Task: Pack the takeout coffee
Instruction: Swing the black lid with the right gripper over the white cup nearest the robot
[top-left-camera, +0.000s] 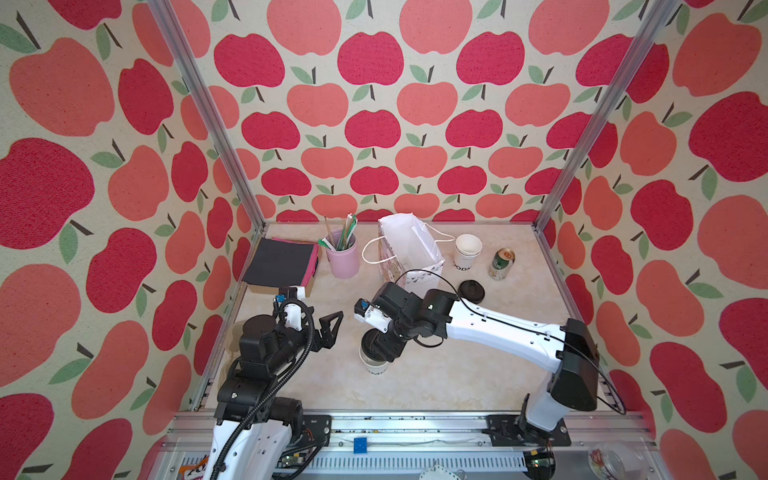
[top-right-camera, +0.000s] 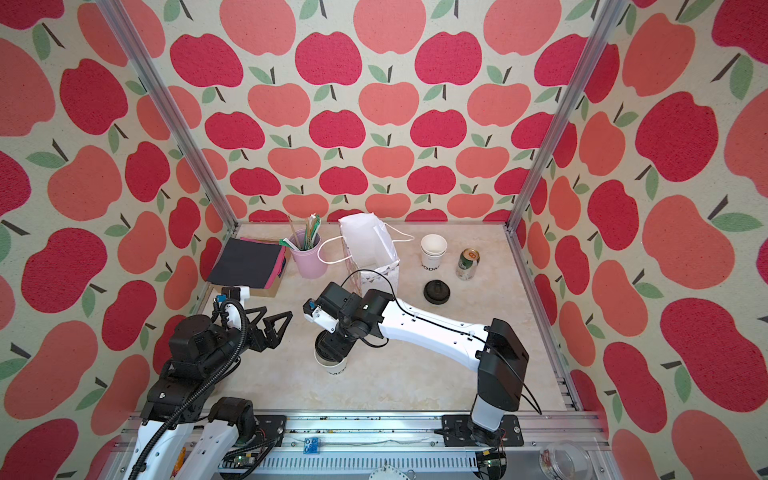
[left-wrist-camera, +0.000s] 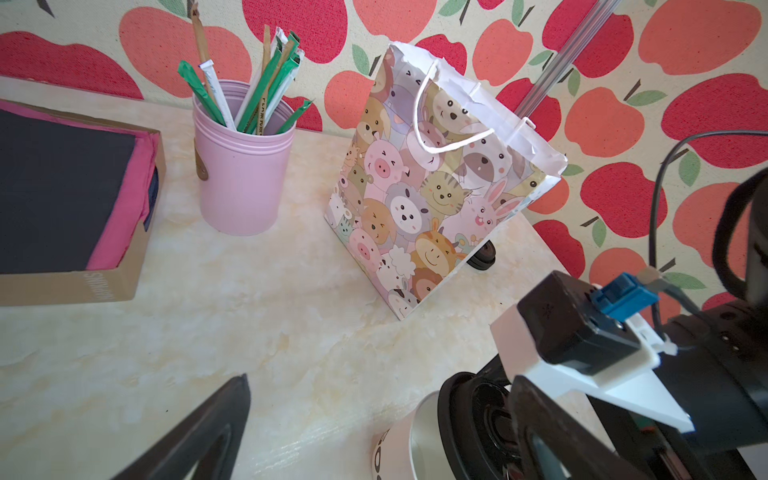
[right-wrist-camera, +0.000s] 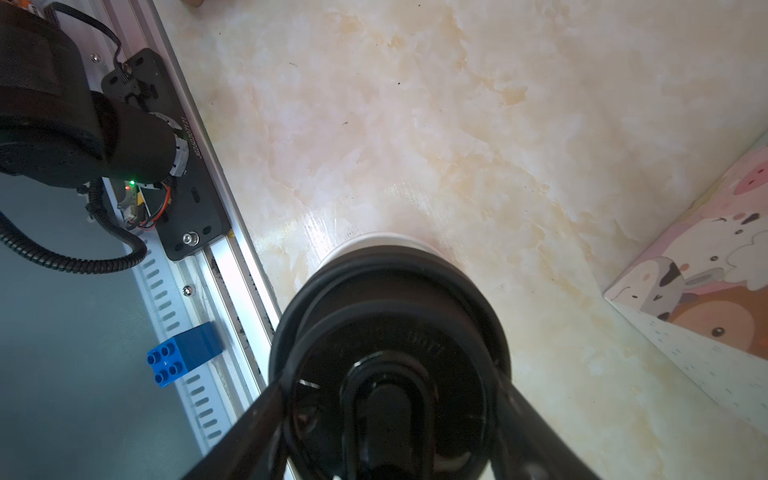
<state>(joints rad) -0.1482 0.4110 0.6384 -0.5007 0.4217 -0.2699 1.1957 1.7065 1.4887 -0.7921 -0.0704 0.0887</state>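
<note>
The takeout coffee (top-left-camera: 376, 365) (top-right-camera: 333, 365), a white paper cup with dark lettering and a black sip lid (right-wrist-camera: 386, 299) tilted over its open top, is in the middle front of the table. My right gripper (top-left-camera: 380, 351) (right-wrist-camera: 390, 399) comes down from above, shut on the lid alone, with one finger against each side of it. The cup rests on the table. To its left, my left gripper (top-right-camera: 268, 322) (left-wrist-camera: 382, 380) is open and empty; the coffee (left-wrist-camera: 399, 440) lies just beyond one of its fingers. The cartoon-animal paper bag (top-left-camera: 409, 249) (left-wrist-camera: 436, 187) stands open behind.
A stack of lidless white cups (top-left-camera: 467, 251), a green can (top-left-camera: 502, 264) and a loose black lid (top-left-camera: 471, 291) sit right of the bag. A pink holder of wrapped straws (top-left-camera: 344, 257) and a cardboard box of napkins (top-left-camera: 280, 262) stand at the back left.
</note>
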